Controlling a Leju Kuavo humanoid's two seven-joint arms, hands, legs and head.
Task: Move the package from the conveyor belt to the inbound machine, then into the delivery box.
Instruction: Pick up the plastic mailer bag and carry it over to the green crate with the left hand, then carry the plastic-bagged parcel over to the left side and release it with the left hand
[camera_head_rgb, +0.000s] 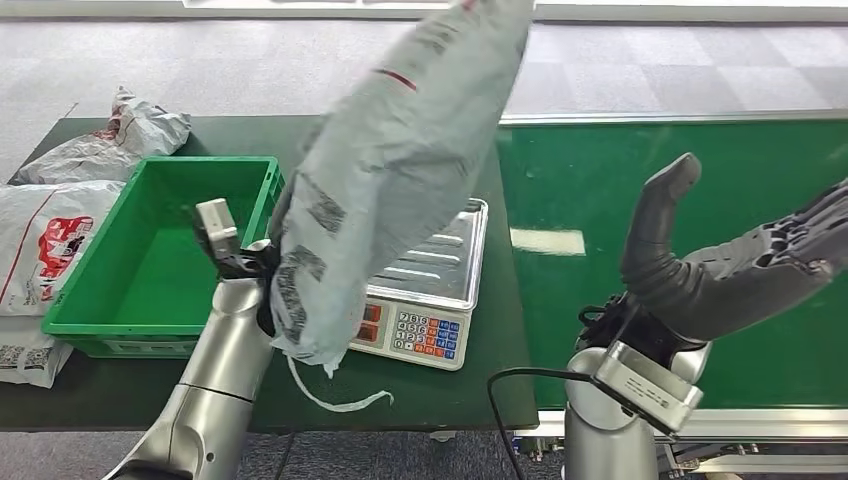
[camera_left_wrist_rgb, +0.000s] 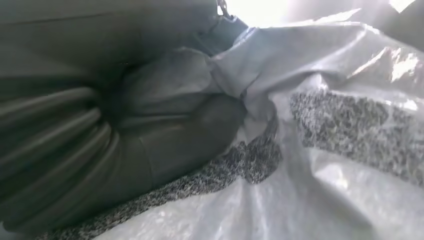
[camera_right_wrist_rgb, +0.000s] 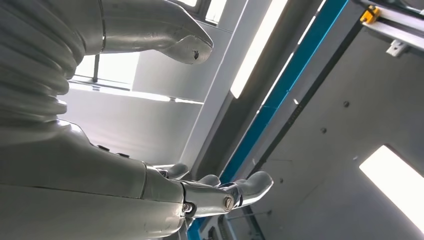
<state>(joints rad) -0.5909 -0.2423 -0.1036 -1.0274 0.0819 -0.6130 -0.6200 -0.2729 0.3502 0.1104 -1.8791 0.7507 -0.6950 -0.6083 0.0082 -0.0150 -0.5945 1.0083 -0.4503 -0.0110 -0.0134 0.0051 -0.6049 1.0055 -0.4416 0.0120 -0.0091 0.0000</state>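
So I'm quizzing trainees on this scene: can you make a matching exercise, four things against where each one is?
Things:
1. grey package
2. scale
3. green bin
4. right hand

Places:
A. over the green conveyor belt, holding nothing
B. on the dark table, between bin and belt
C. held up by the left hand
D. left of the scale, beside other bags

Pairs: 1-C, 2-B, 3-D, 4-A
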